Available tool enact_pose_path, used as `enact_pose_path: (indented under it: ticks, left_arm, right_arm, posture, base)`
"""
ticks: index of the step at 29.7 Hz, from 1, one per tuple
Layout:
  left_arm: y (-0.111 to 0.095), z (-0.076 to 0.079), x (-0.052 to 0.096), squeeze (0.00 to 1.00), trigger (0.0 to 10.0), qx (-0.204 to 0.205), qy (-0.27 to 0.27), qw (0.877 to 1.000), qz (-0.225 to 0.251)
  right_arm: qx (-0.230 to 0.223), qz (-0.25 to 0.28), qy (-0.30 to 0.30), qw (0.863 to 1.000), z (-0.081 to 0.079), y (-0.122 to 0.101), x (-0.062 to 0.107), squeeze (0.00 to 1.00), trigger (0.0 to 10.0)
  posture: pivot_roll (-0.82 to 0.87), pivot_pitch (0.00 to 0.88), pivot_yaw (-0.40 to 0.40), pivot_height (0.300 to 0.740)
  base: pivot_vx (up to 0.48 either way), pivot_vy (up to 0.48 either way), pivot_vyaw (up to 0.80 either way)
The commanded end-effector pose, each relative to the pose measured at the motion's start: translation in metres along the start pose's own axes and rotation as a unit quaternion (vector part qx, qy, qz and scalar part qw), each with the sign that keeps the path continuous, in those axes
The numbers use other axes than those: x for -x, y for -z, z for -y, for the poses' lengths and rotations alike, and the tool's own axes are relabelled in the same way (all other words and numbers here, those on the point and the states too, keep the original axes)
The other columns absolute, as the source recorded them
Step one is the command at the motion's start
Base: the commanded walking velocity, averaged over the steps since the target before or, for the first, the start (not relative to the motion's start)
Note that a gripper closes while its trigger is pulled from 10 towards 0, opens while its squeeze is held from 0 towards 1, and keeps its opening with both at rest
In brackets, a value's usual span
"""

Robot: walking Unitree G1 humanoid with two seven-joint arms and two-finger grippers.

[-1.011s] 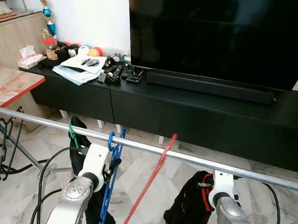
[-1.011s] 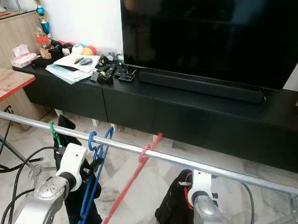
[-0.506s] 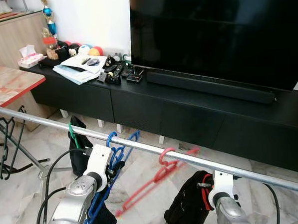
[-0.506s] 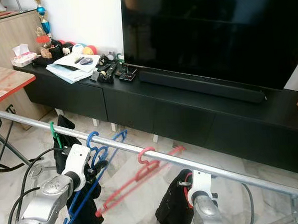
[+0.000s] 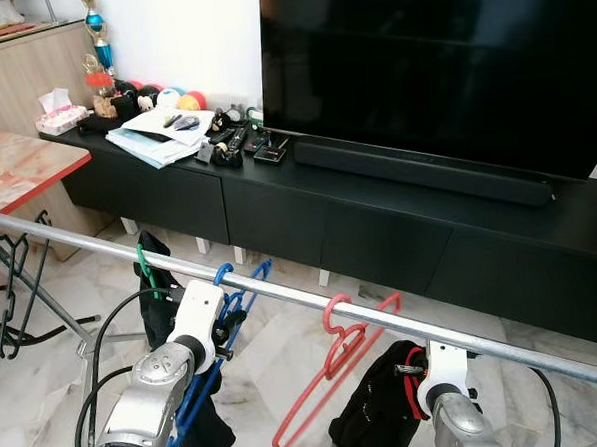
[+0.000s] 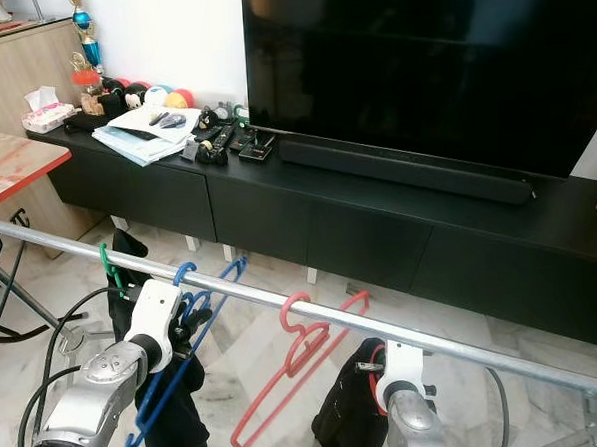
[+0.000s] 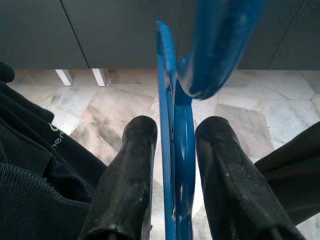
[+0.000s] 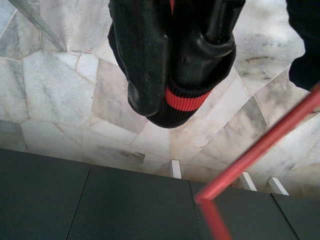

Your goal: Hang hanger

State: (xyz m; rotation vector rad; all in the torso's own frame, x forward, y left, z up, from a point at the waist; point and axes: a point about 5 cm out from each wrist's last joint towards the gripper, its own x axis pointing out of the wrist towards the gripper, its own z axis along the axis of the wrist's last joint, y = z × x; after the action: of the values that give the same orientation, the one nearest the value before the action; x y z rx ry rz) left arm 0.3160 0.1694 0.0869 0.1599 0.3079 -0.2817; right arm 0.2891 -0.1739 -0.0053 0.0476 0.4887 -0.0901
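Blue hanger (image 5: 223, 318) hangs by its hook on the metal rail (image 5: 384, 319), which runs across the foreground from upper left to lower right. Left gripper (image 7: 172, 165) is at the hanger just below the rail: in the left wrist view the two black fingers (image 7: 131, 175) stand one on each side of the blue hanger's neck, narrow gap, the plastic between them. Whether the pads press on it or only flank it cannot be told.

Red hanger (image 5: 336, 367) hangs on the same rail, to the right of the blue one and apart from it, tilted. A green hook (image 5: 147, 271) sits on the rail just left of the blue hanger, with dark clothing (image 5: 160, 291) below it.

Right gripper (image 8: 175, 75) is low, below the rail. Its fingers are closed on a black garment with a red band (image 8: 185, 100); the red hanger's bar crosses that wrist view beside it.

Floor: pale marble tiles (image 5: 276, 365). Behind the rail, a long black TV cabinet (image 5: 379, 229) with a large dark television (image 5: 430, 66) and a soundbar (image 5: 416, 172). At the cabinet's left end: papers (image 5: 159, 136), a tissue box (image 5: 59, 114), coloured balls (image 5: 177, 98). A red-edged table (image 5: 15, 168) stands at far left.
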Motion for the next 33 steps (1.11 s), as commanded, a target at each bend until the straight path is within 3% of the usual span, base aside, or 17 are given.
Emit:
enact_pose_path:
  ticks: [1,22,28,33]
  left_arm:
    - [0.002,0.001,-0.001,0.0,0.0,0.001,0.005,1.0,-0.002]
    - [0.01,0.003,-0.001,0.0,0.0,-0.01,-0.002,1.0,-0.029]
    - [0.005,0.003,0.0,0.0,0.0,-0.002,-0.02,1.0,-0.009]
    - [-0.007,0.003,0.009,0.0,0.0,0.006,-0.028,0.999,0.037]
  right_arm:
    - [-0.001,0.004,0.003,1.0,0.002,-0.003,-0.001,0.0,10.0]
    - [-0.001,0.002,0.002,1.0,0.002,-0.002,-0.001,0.0,10.0]
    - [-0.002,0.002,0.002,1.0,0.001,-0.001,-0.001,0.0,10.0]
    - [-0.004,0.004,0.006,1.0,0.003,-0.001,0.0,0.0,10.0]
  posture:
    - [0.15,0.0,-0.055,0.74]
    - [0.16,0.0,-0.055,0.74]
    - [0.16,0.0,-0.055,0.74]
    - [0.16,0.0,-0.053,0.74]
  base:
    - [0.0,0.0,0.0]
    - [0.0,0.0,0.0]
    - [0.0,0.0,0.0]
    - [0.0,0.0,0.0]
